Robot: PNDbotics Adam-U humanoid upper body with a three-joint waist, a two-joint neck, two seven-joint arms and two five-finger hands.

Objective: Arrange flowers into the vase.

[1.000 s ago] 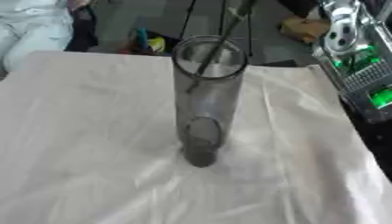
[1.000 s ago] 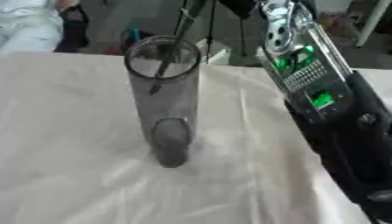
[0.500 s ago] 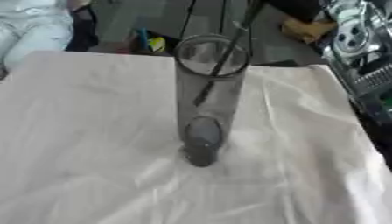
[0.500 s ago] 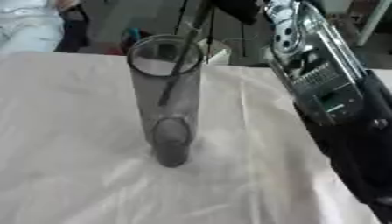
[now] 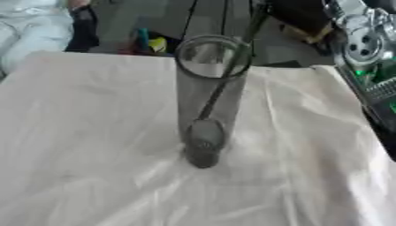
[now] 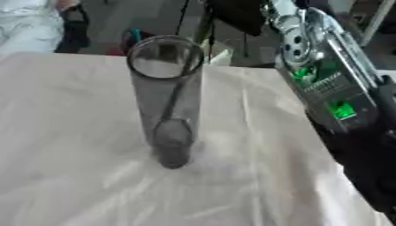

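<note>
A tall clear glass vase [image 5: 207, 110] stands upright on the white cloth [image 5: 77, 141] near the middle of the table. A thin dark flower stem [image 5: 224, 84] slants down into it from the upper right, crossing the rim, and its lower end reaches well over halfway down. The stem's top leaves the picture, so no bloom shows. My right arm [image 6: 333, 88], silver and black with green lights, comes down the right side. A dark mass at the stem's top, my right hand [image 6: 236, 15], is cut off by the upper edge. My left hand shows in no view.
The cloth lies in soft folds, and the table's far edge runs just behind the vase. Beyond it small blue and yellow things [image 5: 151, 42] sit on a dark floor. My right arm takes up the table's right edge.
The stem has slid deeper into the vase, from about a third of the way to well over halfway down. The right arm has shifted slightly.
</note>
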